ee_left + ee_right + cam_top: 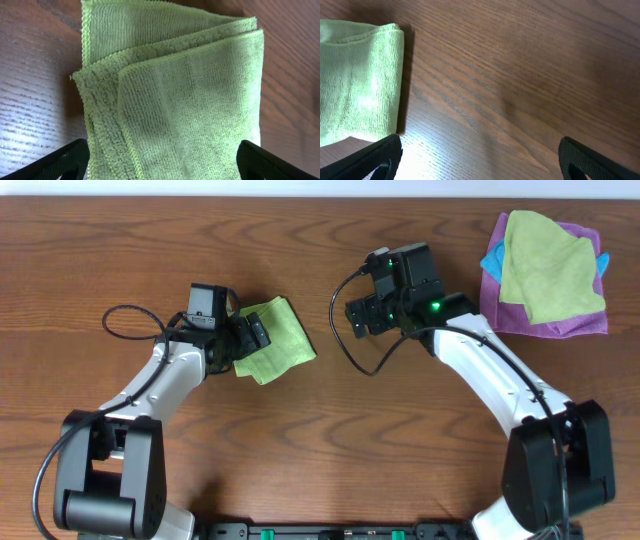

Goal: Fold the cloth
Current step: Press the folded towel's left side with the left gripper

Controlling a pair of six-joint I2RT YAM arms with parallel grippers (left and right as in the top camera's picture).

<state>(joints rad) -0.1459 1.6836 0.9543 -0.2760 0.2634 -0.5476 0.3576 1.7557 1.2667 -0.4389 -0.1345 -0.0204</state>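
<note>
The cloth (278, 340) is lime-green and lies folded into a small thick rectangle on the wooden table, left of centre. In the left wrist view the cloth (175, 95) fills the middle of the frame, its layered hemmed edges showing on the left. My left gripper (256, 335) is at the cloth's left end. It is open (165, 170), with one fingertip (67, 161) on each side of the fold and not pinching it. My right gripper (353, 316) is open (482, 162) above bare wood to the right of the cloth (360, 80), apart from it.
A pile of other cloths sits at the back right corner: a duller yellow-green cloth (548, 265) on top of a purple cloth (572, 322), with a blue cloth (492, 260) peeking out. A black cable (125, 322) loops beside the left arm.
</note>
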